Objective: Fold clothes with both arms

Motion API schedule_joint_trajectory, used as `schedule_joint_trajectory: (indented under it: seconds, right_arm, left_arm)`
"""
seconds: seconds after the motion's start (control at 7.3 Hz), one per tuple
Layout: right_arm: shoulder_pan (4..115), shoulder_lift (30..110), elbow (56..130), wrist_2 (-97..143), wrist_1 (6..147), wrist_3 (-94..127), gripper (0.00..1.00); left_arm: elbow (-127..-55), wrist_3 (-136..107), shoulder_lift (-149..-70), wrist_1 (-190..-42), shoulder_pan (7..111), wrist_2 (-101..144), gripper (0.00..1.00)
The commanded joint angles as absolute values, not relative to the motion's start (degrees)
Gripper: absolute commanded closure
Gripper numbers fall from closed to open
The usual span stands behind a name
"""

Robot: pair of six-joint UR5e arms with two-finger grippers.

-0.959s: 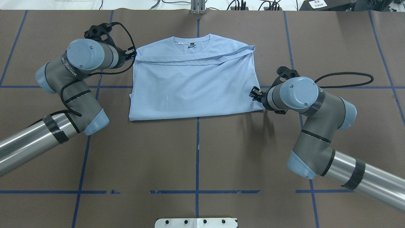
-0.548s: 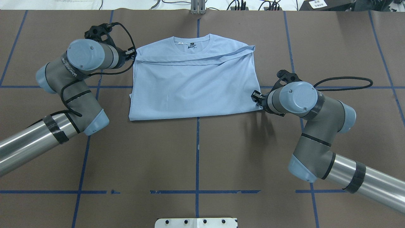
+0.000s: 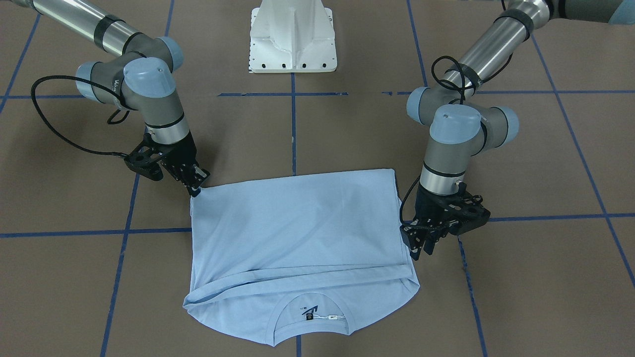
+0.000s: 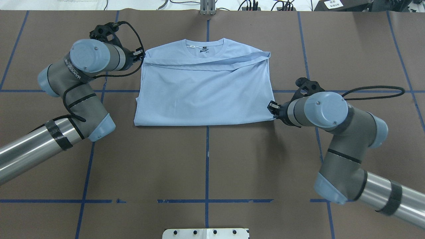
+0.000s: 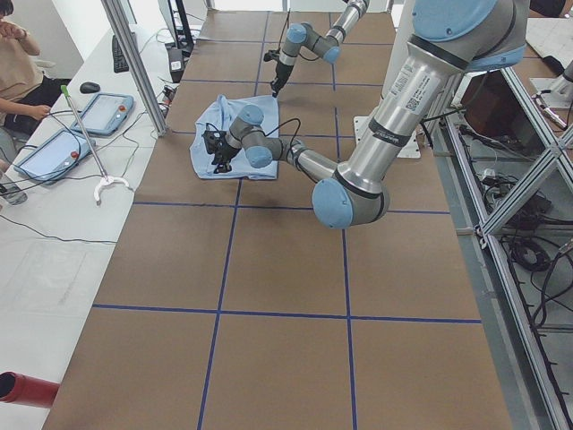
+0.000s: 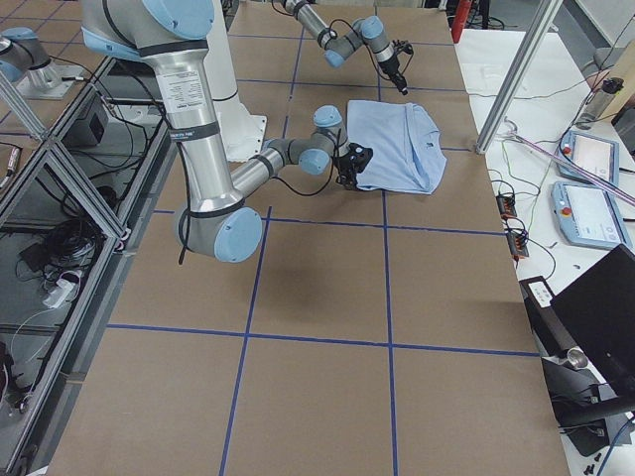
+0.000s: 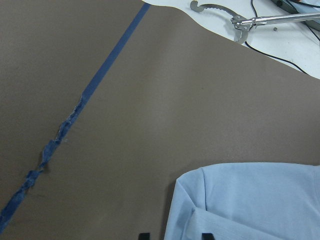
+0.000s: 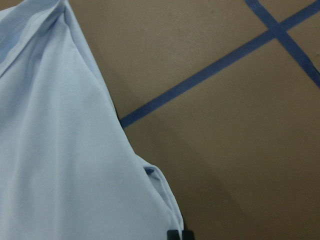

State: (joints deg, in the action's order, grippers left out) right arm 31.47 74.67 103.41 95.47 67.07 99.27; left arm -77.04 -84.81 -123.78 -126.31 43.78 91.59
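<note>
The T-shirt (image 4: 202, 89) lies flat in the upper middle of the overhead view, doubled over below the collar. In the front view the right gripper (image 3: 194, 187) sits at the shirt's upper left corner, pinched narrow on it, likely to drag it to turn the shirt. The left gripper (image 3: 420, 248), at the shirt's right edge, has its fingers apart astride the fabric, apparently readying its grab.

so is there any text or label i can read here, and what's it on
Nothing reads clearly.
Left arm side lettering: blurred, unreadable.
T-shirt neck label: too small to read.
White tag beyond the table's far edge: too small to read.
</note>
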Motion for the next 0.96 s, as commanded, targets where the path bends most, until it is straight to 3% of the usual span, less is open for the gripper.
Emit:
schedule_joint_trajectory:
  seconds: [0.0, 0.14, 0.27, 0.69, 0.82]
  right_arm:
    - [25.0, 86.5, 119.5, 97.6, 67.5, 102.5, 1.0]
    - [21.0, 88.5, 123.7, 98.6, 67.6, 104.9, 1.0]
    - [15.4, 92.3, 126.6, 98.7, 67.6, 105.6, 1.0]
    - [-0.2, 99.4, 132.9, 97.4, 67.6, 108.1, 1.0]
    - [-4.4, 99.9, 132.9, 96.0, 67.6, 108.5, 0.84]
  left_arm:
    - [-83.7, -85.8, -122.2, -126.0, 42.5, 92.2, 0.53]
    - [-89.6, -88.3, -118.5, -126.2, 41.9, 97.4, 0.51]
    - [-91.1, -89.5, -118.3, -126.2, 41.7, 101.9, 0.42]
    - [-95.5, -92.7, -117.6, -125.6, 41.2, 107.2, 0.37]
    - [-95.6, -92.6, -117.5, -125.5, 41.2, 107.2, 0.35]
